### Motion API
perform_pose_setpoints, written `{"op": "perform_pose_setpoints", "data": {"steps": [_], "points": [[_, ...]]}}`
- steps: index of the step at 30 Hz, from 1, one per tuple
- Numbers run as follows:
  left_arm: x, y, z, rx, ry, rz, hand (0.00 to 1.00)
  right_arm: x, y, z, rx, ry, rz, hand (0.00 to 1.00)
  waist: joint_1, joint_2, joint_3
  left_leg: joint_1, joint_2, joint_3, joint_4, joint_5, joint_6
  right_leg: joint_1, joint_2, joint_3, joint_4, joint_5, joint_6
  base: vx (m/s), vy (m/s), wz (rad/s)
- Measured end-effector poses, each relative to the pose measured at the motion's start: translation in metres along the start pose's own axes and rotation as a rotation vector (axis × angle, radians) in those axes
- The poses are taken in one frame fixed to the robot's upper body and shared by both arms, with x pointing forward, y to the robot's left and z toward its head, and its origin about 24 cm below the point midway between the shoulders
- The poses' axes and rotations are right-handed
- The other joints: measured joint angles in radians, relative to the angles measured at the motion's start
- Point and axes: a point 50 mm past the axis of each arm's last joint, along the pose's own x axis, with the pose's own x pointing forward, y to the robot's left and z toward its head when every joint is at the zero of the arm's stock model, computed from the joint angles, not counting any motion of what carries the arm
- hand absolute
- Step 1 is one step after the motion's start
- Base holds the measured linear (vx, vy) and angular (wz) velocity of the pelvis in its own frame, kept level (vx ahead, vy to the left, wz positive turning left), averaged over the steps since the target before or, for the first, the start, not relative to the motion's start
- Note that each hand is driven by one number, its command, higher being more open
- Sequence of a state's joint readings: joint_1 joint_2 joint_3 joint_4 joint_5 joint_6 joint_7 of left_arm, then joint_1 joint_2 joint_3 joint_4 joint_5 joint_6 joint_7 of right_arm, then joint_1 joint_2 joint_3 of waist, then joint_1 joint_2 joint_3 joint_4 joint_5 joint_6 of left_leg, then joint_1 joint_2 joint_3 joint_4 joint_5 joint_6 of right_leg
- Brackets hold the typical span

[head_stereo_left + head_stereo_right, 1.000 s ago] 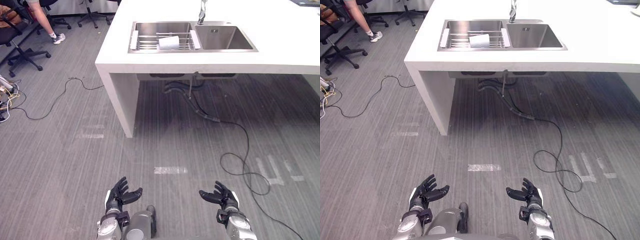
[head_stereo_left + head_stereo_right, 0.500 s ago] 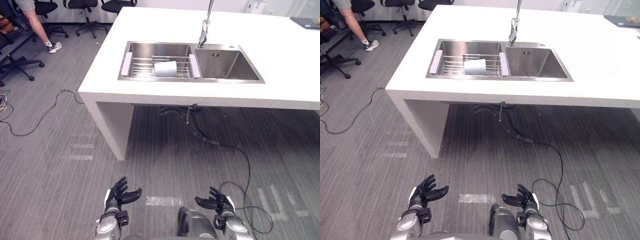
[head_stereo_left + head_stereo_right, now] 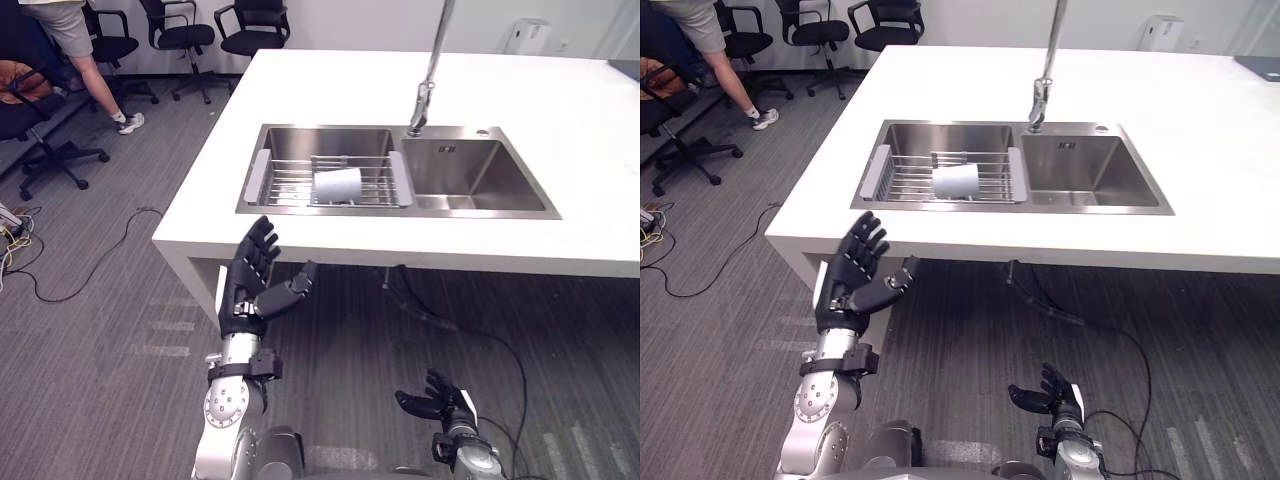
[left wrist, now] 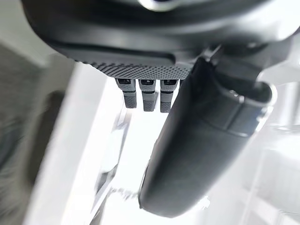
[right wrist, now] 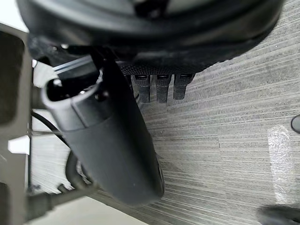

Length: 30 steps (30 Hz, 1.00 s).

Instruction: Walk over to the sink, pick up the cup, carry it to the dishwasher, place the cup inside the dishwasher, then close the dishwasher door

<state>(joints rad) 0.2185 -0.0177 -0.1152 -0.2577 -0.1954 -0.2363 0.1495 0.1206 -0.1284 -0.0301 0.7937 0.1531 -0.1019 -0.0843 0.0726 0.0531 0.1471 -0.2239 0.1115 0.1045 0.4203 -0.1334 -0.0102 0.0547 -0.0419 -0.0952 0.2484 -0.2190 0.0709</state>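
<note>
One cup (image 3: 337, 185) on the sink rack (image 3: 285, 186), beyond the left hand (image 3: 245, 292)

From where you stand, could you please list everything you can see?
cup: one, white, lying on its side on the rack
rack: one, metal wire, across the sink's left basin
sink: one, steel, two basins, set in the counter
faucet: one, silver, behind the basins
counter: one, white, ahead
chairs: at least three, black, far left
person: one, beside the chairs
floor: grey, striped
left hand: dark, fingers open, held up before the counter's edge
right hand: dark, fingers open, low over the floor
</note>
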Motion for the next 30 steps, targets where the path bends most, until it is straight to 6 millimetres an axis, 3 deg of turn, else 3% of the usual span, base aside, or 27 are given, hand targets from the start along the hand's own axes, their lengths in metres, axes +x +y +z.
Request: {"op": "perform_pose_setpoints", "data": {"steps": [3,6,8,10,11,14,16,18,19,20,23,25,27,29,30], "points": [[0.001,0.005,0.013,0.004,-0.056,0.049,0.9,0.001,0.005,-0.006,-0.015,0.031,0.018,0.9,0.009,-0.015,-0.001,0.009,-0.045,0.012,-0.01,-0.013,0.027,0.045,-0.029,0.054,-0.099,0.02,0.03,0.25,0.125,0.1],[0.0,0.002,0.026,0.014,-0.105,0.015,0.9,0.003,0.008,-0.007,-0.028,0.045,0.036,0.9,0.021,-0.019,-0.002,0.049,-0.054,0.038,-0.015,-0.04,0.038,0.067,-0.045,0.082,-0.095,0.026,0.024,0.2,0.066,-0.23],[-0.003,-0.012,0.036,0.029,-0.149,-0.069,0.9,0.002,0.009,-0.007,-0.037,0.036,0.045,0.9,0.02,-0.02,-0.002,0.093,-0.045,0.056,-0.039,-0.077,0.031,-0.005,-0.045,0.096,0.106,-0.016,0.076,0.11,0.041,-0.36],[-0.007,-0.023,0.04,0.073,-0.17,-0.16,0.9,0.0,0.013,-0.011,-0.047,0.045,0.061,0.9,0.005,-0.05,-0.001,0.138,-0.054,0.073,-0.041,-0.108,0.044,-0.159,-0.071,0.097,0.456,-0.012,0.171,0.09,0.009,-0.17],[-0.008,-0.025,0.04,0.108,-0.172,-0.195,0.9,-0.002,0.016,-0.016,-0.038,0.059,0.071,0.9,-0.011,-0.063,-0.001,0.16,-0.058,0.069,-0.041,-0.119,0.049,-0.198,-0.088,0.099,0.564,-0.007,0.184,0.17,-0.033,0.03],[-0.007,-0.028,0.042,0.176,-0.195,-0.216,0.9,-0.009,0.023,-0.025,-0.025,0.074,0.102,0.9,-0.036,-0.083,-0.016,0.194,-0.037,0.065,-0.035,-0.154,0.026,-0.309,-0.095,0.062,0.605,-0.075,0.064,0.21,-0.108,0.03],[-0.005,-0.028,0.044,0.194,-0.212,-0.211,0.9,-0.011,0.023,-0.021,-0.018,0.048,0.111,0.9,-0.039,-0.08,-0.016,0.2,-0.011,0.052,-0.018,-0.17,-0.006,-0.339,-0.087,0.037,0.501,-0.094,0.025,0.23,-0.219,0.14],[0.0,-0.028,0.047,0.22,-0.242,-0.207,0.9,-0.012,0.025,-0.02,-0.017,0.04,0.122,0.9,-0.042,-0.104,-0.031,0.199,0.0,0.037,0.008,-0.194,-0.044,-0.337,-0.081,0.036,0.302,-0.026,-0.006,0.29,-0.271,0.25],[0.003,-0.028,0.045,0.246,-0.237,-0.204,0.9,-0.011,0.02,-0.021,-0.028,0.045,0.113,0.9,-0.047,-0.074,-0.035,0.204,0.023,0.014,0.022,-0.207,-0.066,-0.316,-0.054,0.013,0.294,0.021,-0.017,0.28,-0.227,0.16],[0.003,-0.029,0.045,0.257,-0.238,-0.204,0.9,-0.011,0.014,-0.02,-0.039,0.044,0.103,0.9,-0.042,-0.049,-0.049,0.216,0.048,0.015,-0.008,-0.195,-0.08,-0.304,-0.03,0.004,0.276,0.018,-0.031,0.28,-0.214,0.1],[0.006,-0.034,0.048,0.26,-0.258,-0.224,0.9,-0.01,0.008,-0.018,-0.053,0.036,0.099,0.9,-0.051,-0.024,-0.055,0.253,0.071,0.01,-0.048,-0.166,-0.097,-0.257,-0.012,-0.026,0.247,0.006,-0.051,0.21,-0.173,0.17],[0.008,-0.037,0.05,0.246,-0.274,-0.23,0.9,-0.014,0.001,-0.021,-0.062,0.034,0.089,0.9,-0.053,-0.007,-0.05,0.202,0.117,0.014,0.153,-0.15,-0.106,-0.162,0.013,-0.052,0.184,0.001,-0.06,0.17,-0.139,0.24],[0.009,-0.034,0.051,0.254,-0.279,-0.22,0.9,-0.018,0.0,-0.023,-0.06,0.026,0.091,0.9,-0.039,-0.016,-0.047,0.13,0.144,0.016,0.341,-0.12,-0.094,-0.109,0.019,-0.047,0.15,-0.004,-0.068,0.11,-0.037,-0.06],[0.01,-0.034,0.053,0.268,-0.293,-0.219,0.9,-0.019,0.0,-0.022,-0.057,0.02,0.089,0.9,-0.03,-0.005,-0.057,0.088,0.141,0.019,0.319,-0.15,-0.07,-0.1,0.019,-0.044,0.138,-0.006,-0.067,0.04,0.079,-0.09],[0.011,-0.035,0.055,0.285,-0.307,-0.225,0.9,-0.019,-0.001,-0.021,-0.059,0.016,0.088,0.9,-0.029,0.004,-0.06,0.08,0.123,0.018,0.206,-0.146,-0.051,-0.105,0.022,-0.043,0.138,-0.008,-0.055,0.03,0.119,-0.01]]}}
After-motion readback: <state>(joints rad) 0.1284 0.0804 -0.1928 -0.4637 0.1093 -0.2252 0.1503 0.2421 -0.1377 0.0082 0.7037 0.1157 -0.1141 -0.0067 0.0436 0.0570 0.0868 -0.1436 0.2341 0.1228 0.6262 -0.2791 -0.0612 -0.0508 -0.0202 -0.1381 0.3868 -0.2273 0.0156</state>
